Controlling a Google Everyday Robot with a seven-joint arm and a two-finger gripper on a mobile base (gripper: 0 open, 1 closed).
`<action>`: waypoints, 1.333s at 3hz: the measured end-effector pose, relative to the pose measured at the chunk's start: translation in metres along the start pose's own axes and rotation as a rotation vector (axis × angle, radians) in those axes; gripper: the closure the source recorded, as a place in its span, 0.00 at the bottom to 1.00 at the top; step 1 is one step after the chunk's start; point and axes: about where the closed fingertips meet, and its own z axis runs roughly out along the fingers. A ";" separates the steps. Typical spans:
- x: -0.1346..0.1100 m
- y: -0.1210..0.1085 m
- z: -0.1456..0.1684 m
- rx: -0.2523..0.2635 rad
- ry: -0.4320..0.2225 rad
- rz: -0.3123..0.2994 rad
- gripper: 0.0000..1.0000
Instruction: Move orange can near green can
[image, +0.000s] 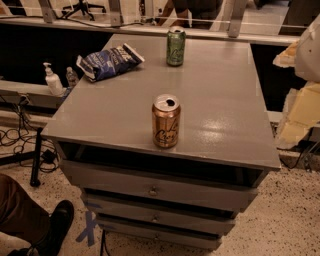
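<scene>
The orange can (166, 121) stands upright near the front edge of the grey cabinet top (220, 100), with dark cursive script on its side and an opened silver top. The green can (175, 46) stands upright at the far edge of the same top, well behind the orange can. My gripper (301, 100) shows as pale cream parts at the right edge of the camera view, beyond the cabinet's right side. It is apart from both cans and holds nothing I can see.
A blue crisp bag (108, 61) lies at the far left of the top. A white pump bottle (52, 80) stands on a ledge to the left. Drawers (155, 190) are below, cables lie at left, and a person's shoe (55, 225) is at bottom left.
</scene>
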 end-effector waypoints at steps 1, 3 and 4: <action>0.000 0.000 0.000 0.000 0.000 0.000 0.00; -0.024 0.005 0.019 -0.004 -0.115 0.005 0.00; -0.060 0.010 0.058 -0.058 -0.297 0.032 0.00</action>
